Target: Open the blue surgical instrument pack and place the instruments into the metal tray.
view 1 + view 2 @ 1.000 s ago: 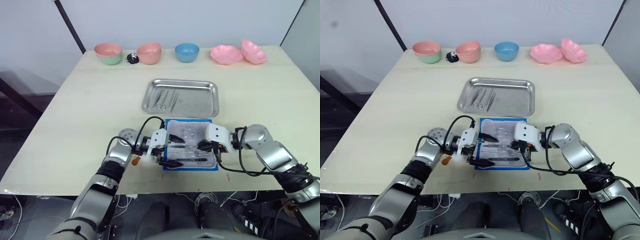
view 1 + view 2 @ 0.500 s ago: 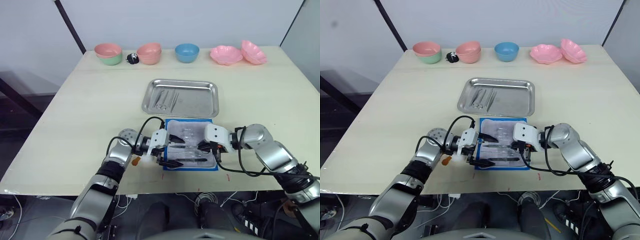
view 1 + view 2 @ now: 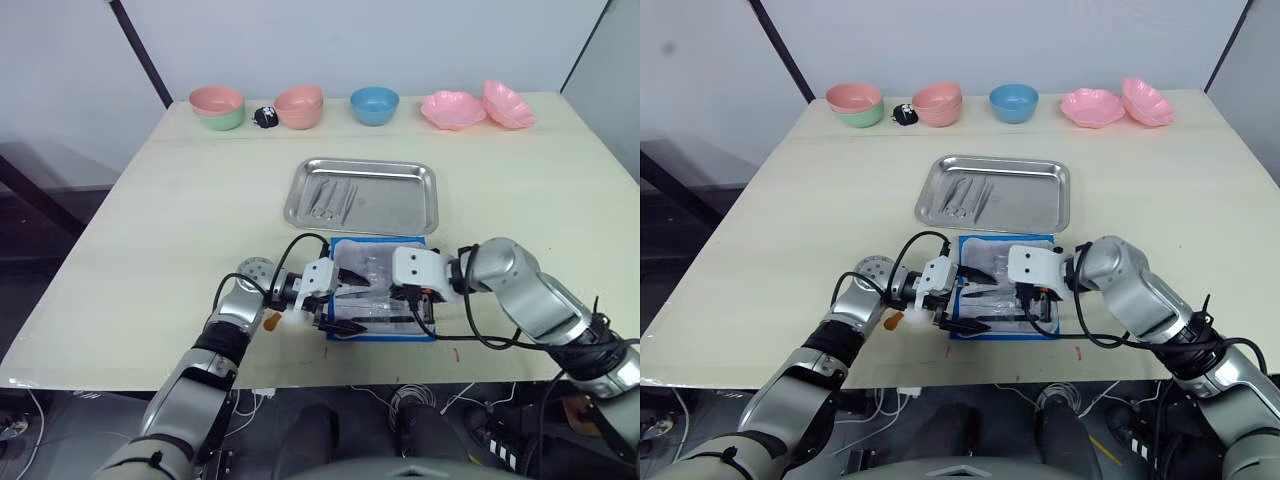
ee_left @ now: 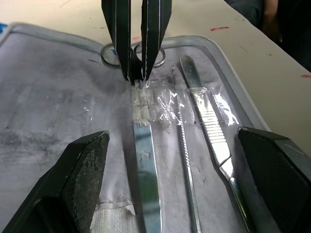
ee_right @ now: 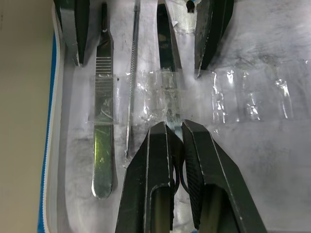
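Note:
The blue surgical instrument pack (image 3: pixel 375 242) lies open near the table's front edge, its white-grey lining up. Several slim silver instruments (image 4: pixel 146 184) sit in it under clear plastic straps: a flat tool, a thin probe (image 5: pixel 132 97) and a ridged handle (image 5: pixel 103 131). My right gripper (image 5: pixel 174 130) is shut on the ring-handled end of the middle instrument. Facing it, my left gripper (image 3: pixel 343 300) is open, its fingers (image 4: pixel 82 179) spread wide over the pack's left part. The metal tray (image 3: pixel 395 208) lies just beyond the pack and holds a few instruments (image 3: pixel 330 200).
Along the far edge stand a pink bowl on a green one (image 3: pixel 217 105), stacked pink bowls (image 3: pixel 298 105), a small black object (image 3: pixel 264 117), a blue bowl (image 3: pixel 374 104) and two pink flower-shaped dishes (image 3: pixel 452 108). The table's front edge runs just in front of the pack.
My right gripper has shifted left, further in over the pack, and its forearm has swung with it. The left gripper and the pack have stayed in place.

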You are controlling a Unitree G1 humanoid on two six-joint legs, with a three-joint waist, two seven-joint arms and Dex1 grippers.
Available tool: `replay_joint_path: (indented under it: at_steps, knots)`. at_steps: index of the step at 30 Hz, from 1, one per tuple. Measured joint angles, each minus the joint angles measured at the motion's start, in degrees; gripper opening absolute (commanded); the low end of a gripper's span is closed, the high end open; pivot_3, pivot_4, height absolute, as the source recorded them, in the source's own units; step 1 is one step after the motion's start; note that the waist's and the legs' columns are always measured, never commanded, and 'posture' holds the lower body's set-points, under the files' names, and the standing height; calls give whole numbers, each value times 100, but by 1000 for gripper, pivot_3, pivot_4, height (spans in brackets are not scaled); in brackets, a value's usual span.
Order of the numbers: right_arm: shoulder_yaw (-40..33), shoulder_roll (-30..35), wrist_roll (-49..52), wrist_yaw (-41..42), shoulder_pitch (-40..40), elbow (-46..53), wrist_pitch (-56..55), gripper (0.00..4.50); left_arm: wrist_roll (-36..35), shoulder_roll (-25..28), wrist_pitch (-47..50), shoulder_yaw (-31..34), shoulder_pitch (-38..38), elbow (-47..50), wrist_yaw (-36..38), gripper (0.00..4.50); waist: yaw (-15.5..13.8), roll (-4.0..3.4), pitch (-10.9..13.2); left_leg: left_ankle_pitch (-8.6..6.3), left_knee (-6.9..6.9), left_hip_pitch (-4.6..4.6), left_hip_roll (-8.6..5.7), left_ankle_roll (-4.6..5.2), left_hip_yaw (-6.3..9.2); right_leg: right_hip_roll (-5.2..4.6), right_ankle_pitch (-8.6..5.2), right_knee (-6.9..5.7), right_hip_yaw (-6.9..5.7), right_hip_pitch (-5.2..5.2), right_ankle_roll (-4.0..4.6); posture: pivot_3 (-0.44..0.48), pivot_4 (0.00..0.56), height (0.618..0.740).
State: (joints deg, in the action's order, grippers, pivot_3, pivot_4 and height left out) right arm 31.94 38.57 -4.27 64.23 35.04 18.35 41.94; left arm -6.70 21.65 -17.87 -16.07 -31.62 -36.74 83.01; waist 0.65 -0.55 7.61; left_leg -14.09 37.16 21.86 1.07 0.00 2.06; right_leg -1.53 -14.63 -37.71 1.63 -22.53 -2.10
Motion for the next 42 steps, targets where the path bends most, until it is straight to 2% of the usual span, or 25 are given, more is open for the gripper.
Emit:
replay_joint_path:
  at_steps: [19,26,35,42]
  knots:
    - [227,574,-179,222,252,221,280,69,3,-46,-10,-1,-7,-23,-13,4500,0,10,6,0,-5,1,-26,0,10,-30,-10,3,-10,-1,-16,0,150,740]
    - [55,1190,-125,400,83,492,256,69,8,-71,-19,-7,-7,-25,-27,4500,-1,20,13,0,-8,3,-42,0,17,-48,-15,5,-17,0,-24,0,150,740]
    - [-677,2137,140,589,-495,801,-14,69,16,-94,-37,-13,-6,-35,-47,4500,-7,25,18,0,-15,3,-47,0,20,-57,-17,15,-22,2,-29,0,150,740]
    - [-1754,2648,611,658,-1156,823,-139,69,18,-110,-61,-13,-9,-50,-54,4500,-13,26,18,0,-23,2,-48,0,18,-60,-17,24,-23,5,-29,0,150,740]
